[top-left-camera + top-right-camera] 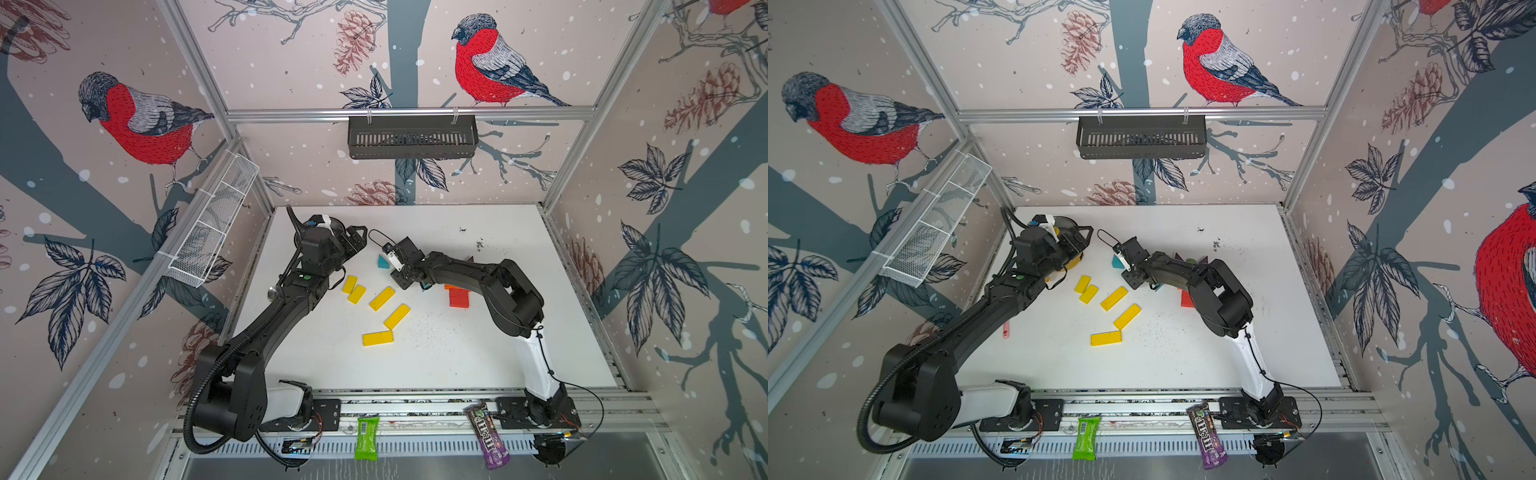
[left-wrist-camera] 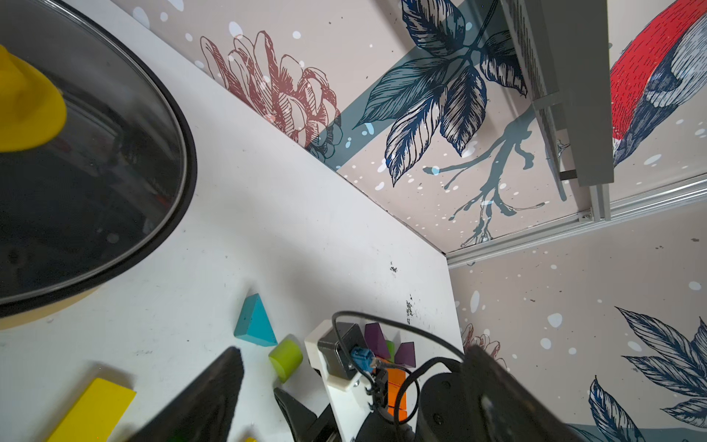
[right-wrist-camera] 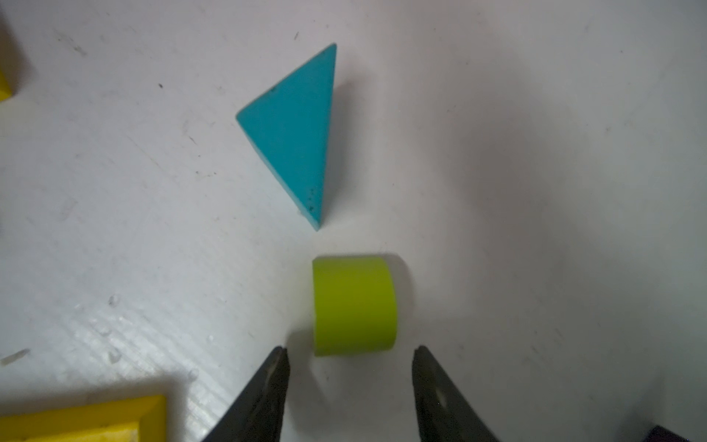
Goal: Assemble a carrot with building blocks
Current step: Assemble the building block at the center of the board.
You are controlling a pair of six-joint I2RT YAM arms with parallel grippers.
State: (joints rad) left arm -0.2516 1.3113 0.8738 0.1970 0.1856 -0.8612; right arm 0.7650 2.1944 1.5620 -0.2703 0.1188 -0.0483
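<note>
Your right gripper (image 3: pixel 351 349) had its jaws spread with nothing in them, tips parked just short of the lime-green block (image 3: pixel 354 306). That block lay on the far middle of the table, just beside the teal triangle (image 3: pixel 294 134). I'd say picking it was the step here, so you wanted to slide forward until the block sat fully between the fingers, then squeeze squarely across it. It looked rounded on one side and could've rolled off. You also wanted to mind the triangle's point, since a nudge there would've knocked it askew. Your left gripper (image 1: pixel 356 240) hung wide apart and empty by the pot (image 1: pixel 1075 262) at far left. The white table (image 1: pixel 478 353) was scuffed and speckled, with yellow bars (image 1: pixel 382 298) scattered mid-table, red bars (image 1: pixel 459 298) under your right arm, and bird wallpaper all round.
</note>
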